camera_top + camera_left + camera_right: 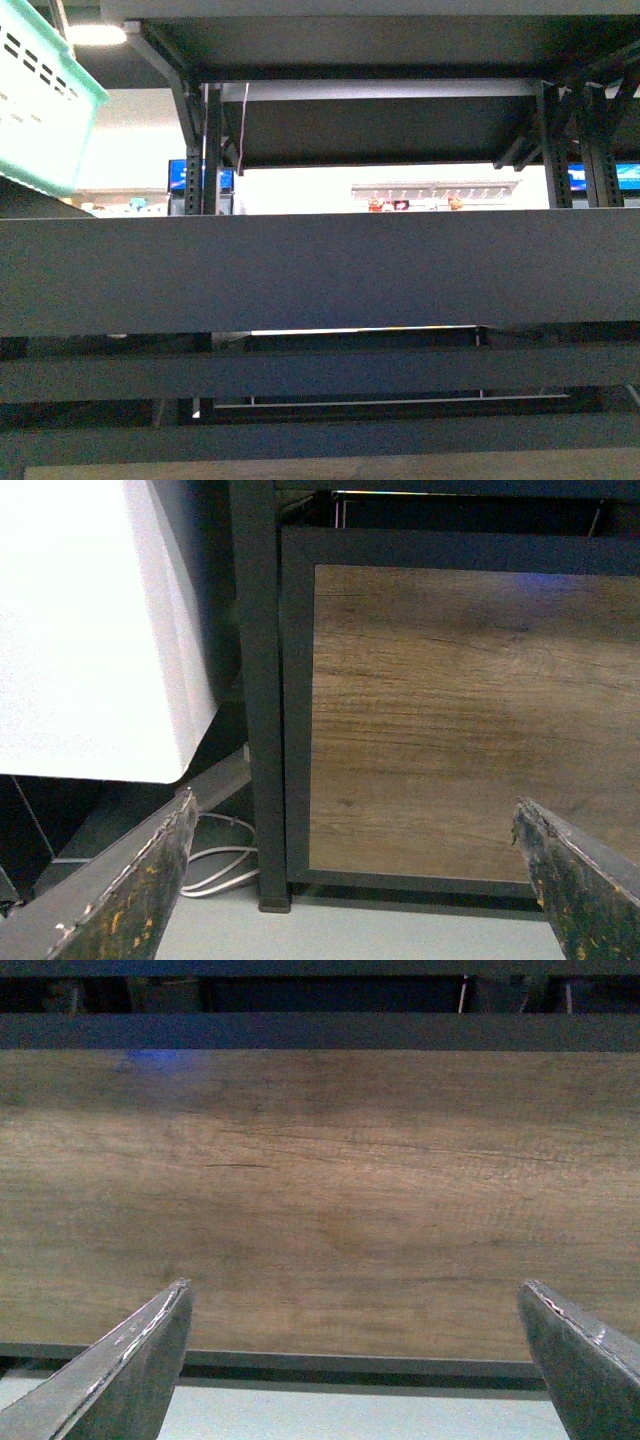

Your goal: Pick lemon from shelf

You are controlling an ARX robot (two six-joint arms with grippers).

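No lemon shows in any view. The black shelf (300, 270) fills the front view, its tall dark tier fronts crossing the whole picture with perforated uprights (555, 150) behind. Neither arm shows in the front view. My left gripper (355, 880) is open and empty, above a wood-topped board (460, 720) in a black frame, near its corner post (258, 680). My right gripper (355, 1360) is open and empty, over the same kind of wood board (320, 1200) near its dark front edge.
A mint green plastic basket (40, 90) hangs at the upper left of the front view. In the left wrist view a white box-like body (90, 630) stands beside the post, with white cables (215, 865) on the pale floor.
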